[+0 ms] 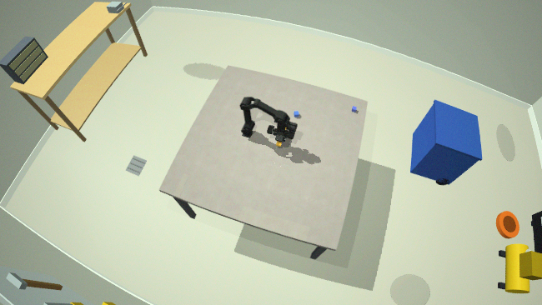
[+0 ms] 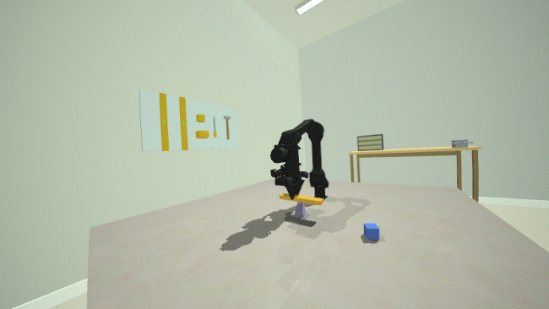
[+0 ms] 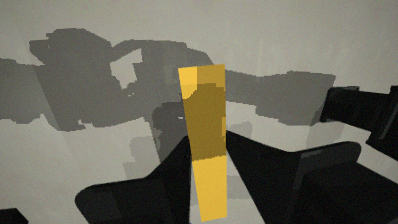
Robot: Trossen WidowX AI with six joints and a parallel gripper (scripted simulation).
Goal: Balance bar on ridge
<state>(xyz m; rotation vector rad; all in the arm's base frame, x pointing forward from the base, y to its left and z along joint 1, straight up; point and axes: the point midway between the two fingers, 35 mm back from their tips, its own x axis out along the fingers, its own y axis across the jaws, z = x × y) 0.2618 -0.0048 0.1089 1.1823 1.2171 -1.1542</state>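
The orange-yellow bar [image 1: 279, 144] [image 2: 310, 200] [image 3: 210, 190] is held above the table, near level in the exterior view. My gripper [image 2: 292, 197] [image 3: 206, 137] is shut on the bar, left of the ridge in that view. The pale purple ridge [image 2: 301, 211] stands on the table under the bar, its top right at the bar's underside; whether they touch cannot be told. The bar's two ends stick out past the ridge, clear of the table. The ridge is hidden in the wrist view and cannot be made out in the top view.
A blue cube [image 1: 296, 113] [image 2: 372, 231] lies on the table [image 1: 250, 187] [image 2: 190, 262] a short way from the ridge. A second blue cube [image 1: 354, 109] lies near a table corner. Shadows of the arm and bar fall around the ridge.
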